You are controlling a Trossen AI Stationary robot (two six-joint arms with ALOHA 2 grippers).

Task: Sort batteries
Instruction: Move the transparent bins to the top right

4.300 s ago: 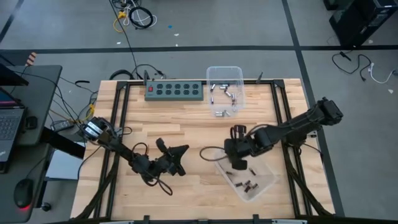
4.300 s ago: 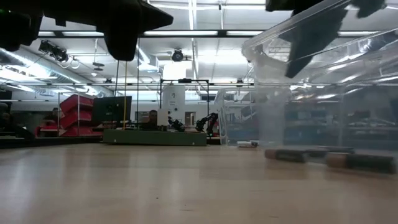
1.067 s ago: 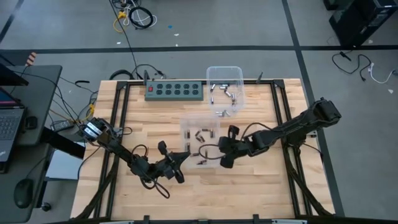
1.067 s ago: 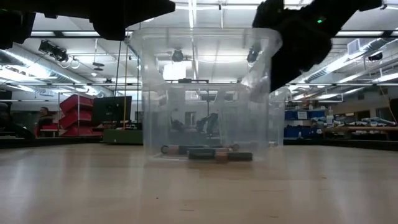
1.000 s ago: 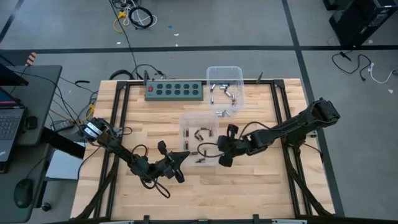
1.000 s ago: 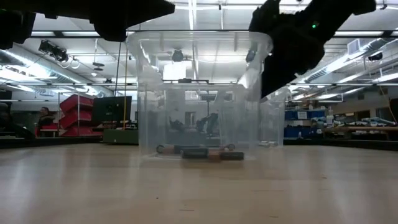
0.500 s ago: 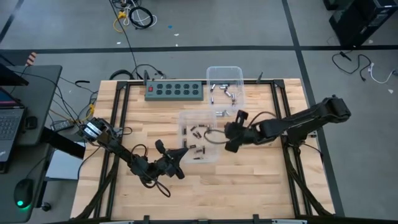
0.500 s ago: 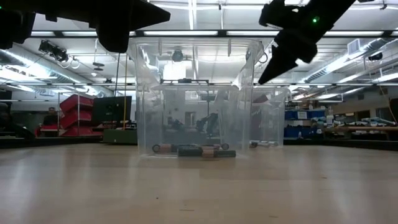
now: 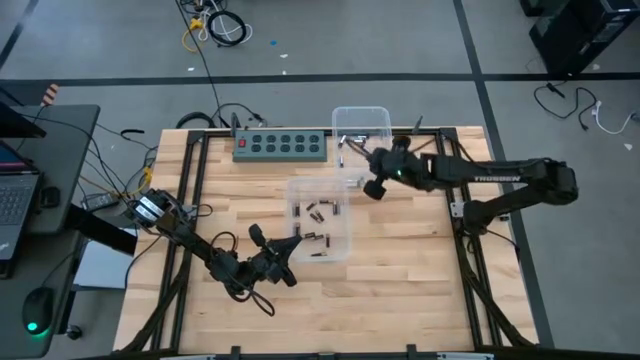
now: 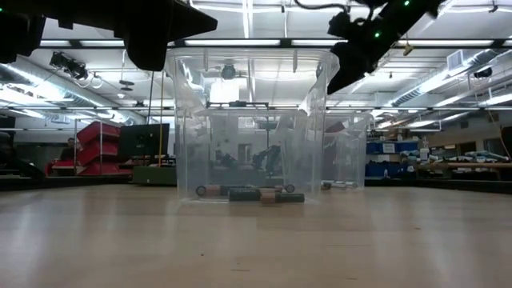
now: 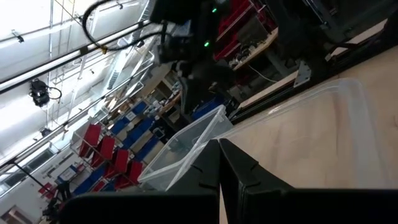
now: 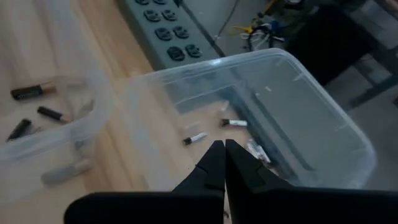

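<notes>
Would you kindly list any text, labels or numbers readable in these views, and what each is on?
None can be read.
Battery in the near clear bin: label markings too blurred.
Right arm: pale lettering, too small.
Power strip: no readable marks.

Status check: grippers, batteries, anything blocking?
Both shut, empty: right gripper over far clear plastic bin, left gripper beside near bin. Small dark cylindrical batteries inside. Nothing blocking.

Worktop (image 9: 400, 280): pale wood planks, smooth, satin sheen. Both bins (image 9: 320, 222) (image 9: 362, 125): clear glossy plastic. Batteries (image 12: 28, 91): some silvery metal, some dark matt. Tools (image 9: 278, 262) (image 9: 372, 186): matt black. Power strip (image 9: 280, 146): matt green.
</notes>
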